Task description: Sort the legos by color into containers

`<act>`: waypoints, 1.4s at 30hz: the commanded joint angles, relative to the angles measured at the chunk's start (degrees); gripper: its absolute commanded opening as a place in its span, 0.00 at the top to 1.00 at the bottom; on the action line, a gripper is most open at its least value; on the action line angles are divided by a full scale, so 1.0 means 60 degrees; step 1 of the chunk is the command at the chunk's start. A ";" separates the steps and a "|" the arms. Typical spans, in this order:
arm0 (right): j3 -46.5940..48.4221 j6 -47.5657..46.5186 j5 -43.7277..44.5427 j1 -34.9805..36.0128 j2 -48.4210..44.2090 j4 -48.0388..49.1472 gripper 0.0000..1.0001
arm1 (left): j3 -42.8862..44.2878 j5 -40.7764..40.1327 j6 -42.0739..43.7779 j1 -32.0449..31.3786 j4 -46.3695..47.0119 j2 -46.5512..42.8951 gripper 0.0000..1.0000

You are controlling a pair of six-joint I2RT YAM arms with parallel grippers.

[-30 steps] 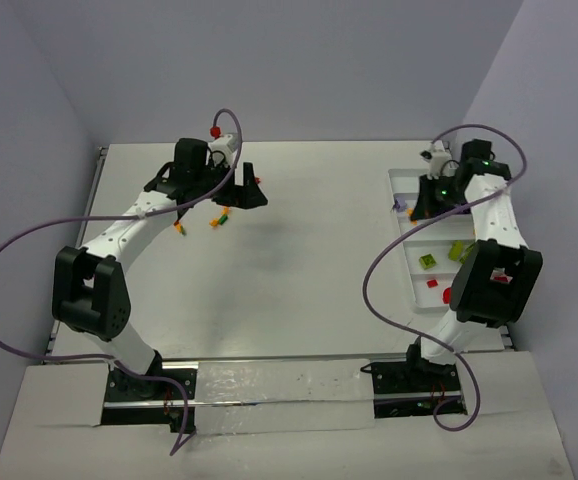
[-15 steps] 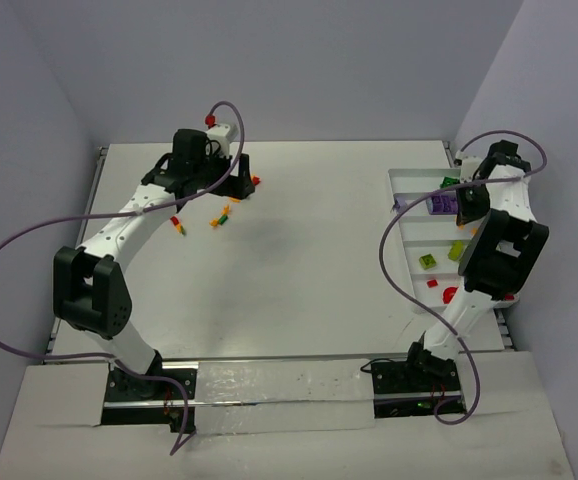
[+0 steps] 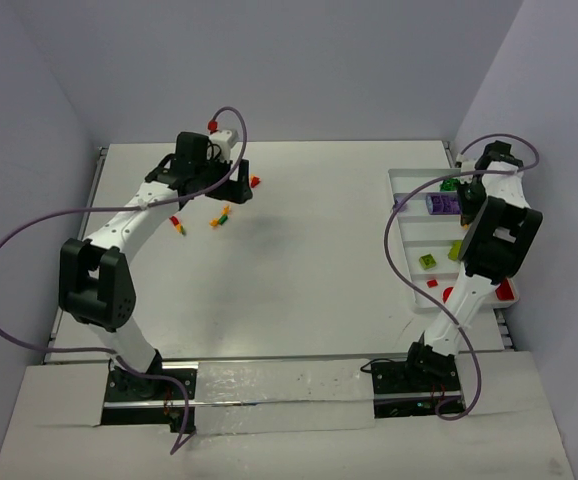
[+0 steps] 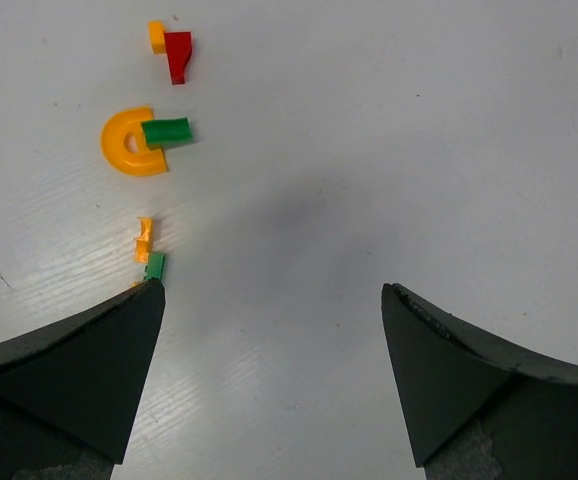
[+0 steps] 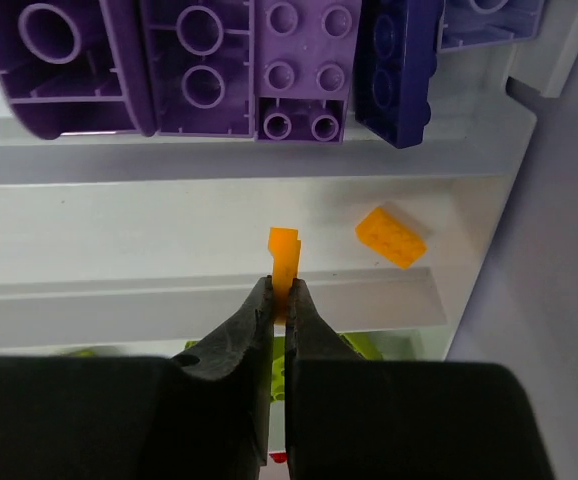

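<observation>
1. A small orange brick (image 5: 285, 255) is clamped between the shut fingers of the right pincer (image 5: 280, 293). It is over the white tray (image 5: 119, 215), at the compartment where a second orange brick (image 5: 391, 237) lies loose.
2. The next compartment along holds purple bricks (image 5: 294, 70). Lime bricks (image 5: 344, 345) peek out on the other side, mostly hidden by the pincer.
3. The tray sits at the right side of the counter (image 3: 319, 250).
4. Across the counter, the left pincer (image 4: 271, 290) hovers with its fingers spread wide, holding nothing.
5. Loose bricks lie ahead of it:
   - an orange arch (image 4: 127, 148) touching a green brick (image 4: 167, 131);
   - a red brick (image 4: 178, 56) farther on;
   - an orange-and-green pair (image 4: 149, 252) right by one fingertip.
</observation>
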 commanded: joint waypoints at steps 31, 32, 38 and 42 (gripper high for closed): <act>0.1530 0.1604 -0.0231 0.2828 -0.1732 -0.0611 0.14 | 0.0402 -0.2888 -0.2748 0.3673 -0.1411 0.1911 0.35; 0.1530 0.1623 -0.0269 0.2877 -0.1796 -0.0646 0.14 | 0.0498 -0.2991 -0.2956 0.3662 -0.1421 0.1969 0.35; 0.1369 0.1690 -0.0433 0.2943 -0.1939 -0.0732 0.13 | 0.1049 -0.3021 -0.3336 0.3595 -0.1723 0.2615 0.35; 0.1275 0.1715 -0.0496 0.2960 -0.1956 -0.0747 0.13 | 0.1168 -0.2887 -0.3433 0.3520 -0.1668 0.2775 0.35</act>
